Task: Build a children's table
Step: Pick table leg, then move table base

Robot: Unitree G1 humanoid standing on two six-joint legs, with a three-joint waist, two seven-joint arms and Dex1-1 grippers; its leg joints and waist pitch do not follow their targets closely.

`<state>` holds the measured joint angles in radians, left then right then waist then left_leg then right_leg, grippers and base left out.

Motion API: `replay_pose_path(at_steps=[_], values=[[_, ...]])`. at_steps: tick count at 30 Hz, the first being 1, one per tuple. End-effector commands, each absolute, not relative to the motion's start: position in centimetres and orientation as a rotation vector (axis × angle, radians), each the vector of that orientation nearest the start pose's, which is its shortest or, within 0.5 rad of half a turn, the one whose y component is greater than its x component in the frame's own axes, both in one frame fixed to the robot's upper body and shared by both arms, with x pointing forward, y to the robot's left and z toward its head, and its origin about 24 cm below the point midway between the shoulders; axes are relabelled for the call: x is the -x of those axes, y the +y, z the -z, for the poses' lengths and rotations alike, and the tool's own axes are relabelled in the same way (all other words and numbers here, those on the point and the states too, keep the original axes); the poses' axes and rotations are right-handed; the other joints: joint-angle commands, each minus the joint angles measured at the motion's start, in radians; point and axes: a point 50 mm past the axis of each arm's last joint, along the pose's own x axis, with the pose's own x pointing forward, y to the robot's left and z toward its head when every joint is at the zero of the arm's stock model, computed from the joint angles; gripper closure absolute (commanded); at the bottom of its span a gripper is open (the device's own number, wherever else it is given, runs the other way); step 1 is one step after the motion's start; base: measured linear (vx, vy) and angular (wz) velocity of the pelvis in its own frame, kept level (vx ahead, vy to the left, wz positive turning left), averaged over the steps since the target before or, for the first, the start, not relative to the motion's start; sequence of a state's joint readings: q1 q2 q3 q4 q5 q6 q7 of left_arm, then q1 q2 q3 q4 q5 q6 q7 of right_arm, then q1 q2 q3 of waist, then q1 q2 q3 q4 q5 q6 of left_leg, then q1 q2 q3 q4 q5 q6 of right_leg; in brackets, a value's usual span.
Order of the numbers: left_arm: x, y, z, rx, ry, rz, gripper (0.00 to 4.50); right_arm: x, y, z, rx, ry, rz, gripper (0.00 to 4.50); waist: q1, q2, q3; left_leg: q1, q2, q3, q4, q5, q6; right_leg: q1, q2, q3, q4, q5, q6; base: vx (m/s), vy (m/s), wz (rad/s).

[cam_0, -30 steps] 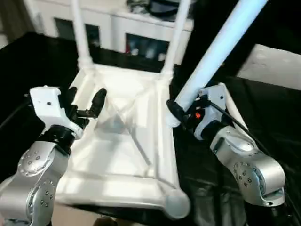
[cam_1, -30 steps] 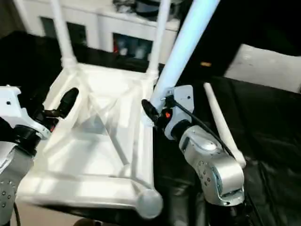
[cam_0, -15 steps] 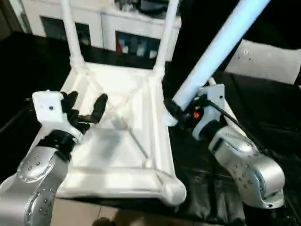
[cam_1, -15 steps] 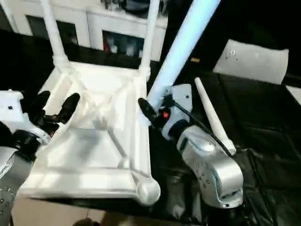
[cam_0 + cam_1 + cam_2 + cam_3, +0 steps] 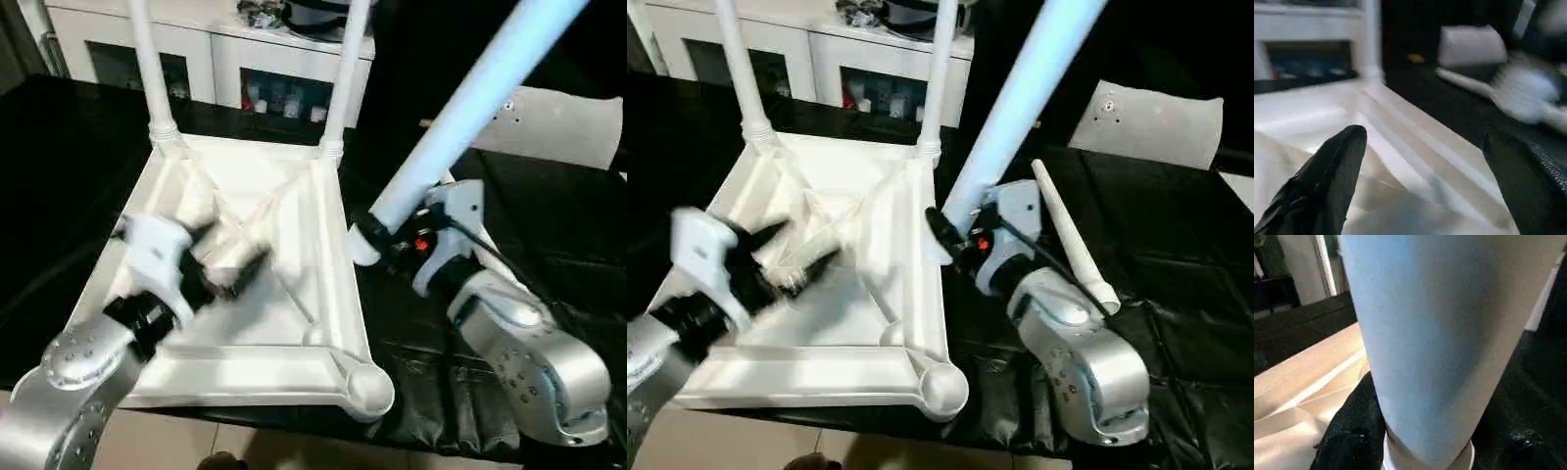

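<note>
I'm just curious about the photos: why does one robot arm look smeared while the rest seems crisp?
Head views: the left gripper is streaked with motion blur over the table top, while the right gripper and its held leg look sharp. Left wrist view: the whole background is smeared too.

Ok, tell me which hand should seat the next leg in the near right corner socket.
Right. The right hand already grips a leg beside the tabletop, a short way from the empty socket. The left hand is open and empty over the ribbed underside.
</note>
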<state>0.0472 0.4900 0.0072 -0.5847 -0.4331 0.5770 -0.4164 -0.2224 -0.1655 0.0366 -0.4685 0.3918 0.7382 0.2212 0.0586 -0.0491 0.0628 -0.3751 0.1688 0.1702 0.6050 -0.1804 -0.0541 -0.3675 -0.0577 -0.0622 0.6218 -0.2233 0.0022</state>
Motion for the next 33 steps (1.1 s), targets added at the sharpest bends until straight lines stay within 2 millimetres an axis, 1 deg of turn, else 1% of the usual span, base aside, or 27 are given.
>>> replay_pose_path(at_steps=[1, 2, 3, 4, 5, 6, 7, 8, 9, 10, 11, 12, 15, 16, 17, 18, 19, 20, 21, 22, 23, 24, 25, 29, 30, 31, 33], values=[[-21.5, 16.2, -11.2, -0.135, 0.151, 0.74, 0.23, -26.1, -12.7, -13.3, -0.107, 0.072, -0.47, 2.57, -0.001, 0.054, -0.045, 0.035, 0.054, -0.039, -0.098, -0.472, -0.123, -0.006, -0.079, 0.062, -0.098, -0.367, -0.065, 0.0, 0.0, 0.0], [-21.5, 16.2, -11.1, -0.136, 0.158, 0.754, 0.23, -26.1, -12.7, -13.2, -0.103, 0.076, -0.466, 2.57, -0.003, 0.046, -0.043, 0.036, 0.054, -0.038, -0.097, -0.478, -0.118, -0.007, -0.078, 0.062, -0.103, -0.385, -0.063, 0.0, 0.0, 0.0], [-21.4, 16.2, -11.0, -0.136, 0.169, 0.78, 0.12, -26.1, -12.8, -13.0, -0.097, 0.084, -0.463, 2.57, 0.0, 0.048, -0.042, 0.038, 0.053, -0.038, -0.096, -0.476, -0.11, -0.005, -0.082, 0.064, -0.104, -0.415, -0.065, 0.0, 0.0, 0.0], [-21.3, 16.2, -10.8, -0.144, 0.179, 0.818, 0.05, -26.1, -13.1, -12.7, -0.11, 0.094, -0.454, 2.57, -0.001, 0.053, -0.047, 0.036, 0.053, -0.038, -0.095, -0.457, -0.104, -0.001, -0.082, 0.064, -0.103, -0.403, -0.07, 0.0, 0.0, 0.0], [-21.2, 16.1, -10.7, -0.144, 0.189, 0.85, 0.05, -26.0, -13.3, -12.5, -0.121, 0.1, -0.444, 2.57, 0.001, 0.056, -0.047, 0.035, 0.054, -0.04, -0.097, -0.447, -0.102, 0.0, -0.083, 0.064, -0.099, -0.392, -0.075, 0.0, 0.0, 0.0], [-21.2, 16.0, -10.6, -0.145, 0.193, 0.858, 0.0, -26.0, -13.4, -12.4, -0.124, 0.101, -0.442, 2.57, 0.001, 0.054, -0.051, 0.032, 0.054, -0.038, -0.096, -0.42, -0.097, 0.004, -0.081, 0.064, -0.096, -0.363, -0.081, 0.0, 0.0, 0.0], [-21.0, 15.9, -10.4, -0.151, 0.21, 0.894, 0.0, -26.0, -13.6, -12.3, -0.131, 0.105, -0.435, 2.57, 0.004, 0.055, -0.055, 0.019, 0.055, -0.032, -0.093, -0.313, -0.076, 0.012, -0.079, 0.066, -0.081, -0.244, -0.104, 0.0, 0.0, 0.0], [-20.6, 15.7, -10.1, -0.162, 0.242, 0.948, 0.0, -25.9, -13.8, -12.0, -0.128, 0.108, -0.434, 2.57, 0.004, 0.053, -0.055, 0.018, 0.053, -0.03, -0.091, -0.296, -0.07, 0.013, -0.079, 0.066, -0.081, -0.232, -0.11, 0.0, 0.0, 0.0], [-20.5, 15.7, -10.0, -0.167, 0.255, 0.963, 0.0, -25.9, -13.9, -12.0, -0.126, 0.108, -0.435, 2.57, 0.004, 0.053, -0.056, 0.016, 0.052, -0.028, -0.09, -0.279, -0.066, 0.016, -0.079, 0.066, -0.077, -0.221, -0.115, 0.0, 0.0, 0.0], [-20.4, 15.6, -9.7, -0.184, 0.273, 0.985, 0.0, -25.8, -13.9, -11.9, -0.124, 0.11, -0.439, 2.57, 0.005, 0.054, -0.059, 0.016, 0.053, -0.025, -0.087, -0.229, -0.054, 0.02, -0.079, 0.065, -0.072, -0.184, -0.12, 0.0, 0.0, 0.0], [-20.3, 15.6, -9.6, -0.187, 0.282, 0.998, 0.0, -25.8, -13.9, -11.8, -0.121, 0.112, -0.444, 2.57, 0.005, 0.054, -0.059, 0.016, 0.053, -0.025, -0.087, -0.229, -0.054, 0.02, -0.079, 0.065, -0.072, -0.184, -0.12, 0.0, 0.0, 0.0], [-20.0, 15.4, -9.1, -0.201, 0.322, 1.054, 0.0, -25.6, -13.9, -11.6, -0.111, 0.12, -0.464, 2.57, 0.004, 0.055, -0.059, 0.016, 0.053, -0.024, -0.087, -0.208, -0.052, 0.022, -0.077, 0.064, -0.07, -0.165, -0.124, 0.0, 0.0, 0.0], [-19.9, 15.5, -8.7, -0.227, 0.345, 1.075, 0.0, -25.5, -13.9, -11.4, -0.104, 0.125, -0.475, 2.57, 0.003, 0.056, -0.058, 0.02, 0.055, -0.022, -0.087, -0.214, -0.048, 0.02, -0.075, 0.064, -0.071, -0.172, -0.124, 0.0, 0.0, 0.0], [-20.1, 15.8, -8.2, -0.272, 0.386, 1.081, 0.37, -25.4, -13.9, -11.1, -0.088, 0.134, -0.494, 2.57, 0.002, 0.055, -0.057, 0.023, 0.055, -0.022, -0.088, -0.226, -0.048, 0.019, -0.073, 0.063, -0.074, -0.188, -0.127, 0.0, 0.0, 0.0], [-20.1, 15.8, -8.2, -0.272, 0.386, 1.081, 0.37, -25.4, -13.9, -11.1, -0.088, 0.134, -0.494, 2.57, 0.002, 0.055, -0.057, 0.023, 0.055, -0.022, -0.088, -0.226, -0.048, 0.019, -0.073, 0.063, -0.074, -0.188, -0.127, 0.0, 0.0, 0.0], [-20.0, 16.1, -7.8, -0.285, 0.422, 1.09, 0.44, -25.3, -13.9, -11.0, -0.081, 0.14, -0.502, 2.57, 0.003, 0.058, -0.057, 0.025, 0.056, -0.023, -0.09, -0.238, -0.05, 0.019, -0.074, 0.063, -0.074, -0.206, -0.123, 0.0, 0.0, 0.0], [-19.9, 16.3, -7.5, -0.296, 0.462, 1.097, 0.58, -25.2, -13.8, -10.8, -0.074, 0.145, -0.51, 2.57, 0.002, 0.058, -0.056, 0.025, 0.056, -0.023, -0.09, -0.246, -0.053, 0.018, -0.075, 0.063, -0.074, -0.216, -0.125, 0.0, 0.0, 0.0], [-19.7, 16.5, -7.3, -0.302, 0.489, 1.101, 0.58, -25.1, -13.8, -10.7, -0.07, 0.149, -0.514, 2.57, 0.003, 0.058, -0.055, 0.027, 0.057, -0.023, -0.091, -0.254, -0.054, 0.017, -0.075, 0.063, -0.075, -0.227, -0.125, 0.0, 0.0, 0.0], [-19.7, 16.5, -7.3, -0.302, 0.489, 1.101, 0.73, -25.1, -13.8, -10.7, -0.07, 0.149, -0.514, 2.57, 0.003, 0.058, -0.054, 0.026, 0.057, -0.023, -0.091, -0.261, -0.054, 0.017, -0.076, 0.064, -0.075, -0.237, -0.125, 0.0, 0.0, 0.0], [-19.7, 16.8, -6.8, -0.354, 0.51, 1.105, 0.82, -25.1, -13.8, -10.7, -0.063, 0.15, -0.516, 2.57, 0.003, 0.057, -0.052, 0.028, 0.058, -0.024, -0.093, -0.284, -0.056, 0.015, -0.078, 0.064, -0.082, -0.276, -0.125, 0.0, 0.0, 0.0], [-19.9, 17.0, -6.5, -0.381, 0.518, 1.091, 0.86, -25.0, -13.8, -10.6, -0.06, 0.15, -0.518, 2.57, 0.002, 0.053, -0.051, 0.028, 0.058, -0.024, -0.093, -0.288, -0.055, 0.015, -0.078, 0.065, -0.082, -0.286, -0.121, 0.0, 0.0, 0.0], [-20.0, 17.2, -6.3, -0.397, 0.524, 1.08, 0.93, -25.0, -13.8, -10.6, -0.058, 0.15, -0.52, 2.57, 0.002, 0.054, -0.051, 0.028, 0.057, -0.024, -0.093, -0.291, -0.055, 0.015, -0.078, 0.065, -0.082, -0.295, -0.118, 0.0, 0.0, 0.0], [-20.4, 17.3, -6.0, -0.418, 0.527, 1.06, 1.04, -25.0, -13.7, -10.5, -0.057, 0.151, -0.524, 2.57, 0.002, 0.056, -0.05, 0.031, 0.057, -0.024, -0.093, -0.303, -0.056, 0.012, -0.079, 0.066, -0.086, -0.322, -0.111, 0.0, 0.0, 0.0], [-20.8, 17.4, -5.6, -0.445, 0.528, 1.041, 1.28, -24.9, -13.5, -10.4, -0.056, 0.151, -0.531, 2.57, 0.004, 0.057, -0.052, 0.03, 0.06, -0.027, -0.095, -0.303, -0.059, 0.013, -0.081, 0.065, -0.084, -0.31, -0.118, 0.0, 0.0, 0.0], [-21.0, 17.4, -5.5, -0.446, 0.531, 1.031, 1.37, -24.9, -13.5, -10.3, -0.052, 0.156, -0.536, 2.57, 0.004, 0.057, -0.053, 0.03, 0.06, -0.027, -0.094, -0.301, -0.059, 0.013, -0.081, 0.065, -0.082, -0.302, -0.122, 0.0, 0.0, 0.0], [-21.4, 17.4, -5.4, -0.446, 0.534, 1.023, 1.57, -24.7, -13.3, -10.2, -0.05, 0.163, -0.544, 2.57, 0.005, 0.054, -0.054, 0.031, 0.059, -0.025, -0.093, -0.289, -0.055, 0.013, -0.081, 0.065, -0.08, -0.281, -0.129, 0.0, 0.0, 0.0], [-21.6, 17.4, -5.3, -0.444, 0.54, 1.02, 1.61, -24.7, -13.3, -10.0, -0.047, 0.169, -0.547, 2.57, 0.007, 0.055, -0.055, 0.031, 0.058, -0.024, -0.092, -0.28, -0.053, 0.013, -0.082, 0.066, -0.081, -0.273, -0.131, 0.0, 0.0, 0.0]])
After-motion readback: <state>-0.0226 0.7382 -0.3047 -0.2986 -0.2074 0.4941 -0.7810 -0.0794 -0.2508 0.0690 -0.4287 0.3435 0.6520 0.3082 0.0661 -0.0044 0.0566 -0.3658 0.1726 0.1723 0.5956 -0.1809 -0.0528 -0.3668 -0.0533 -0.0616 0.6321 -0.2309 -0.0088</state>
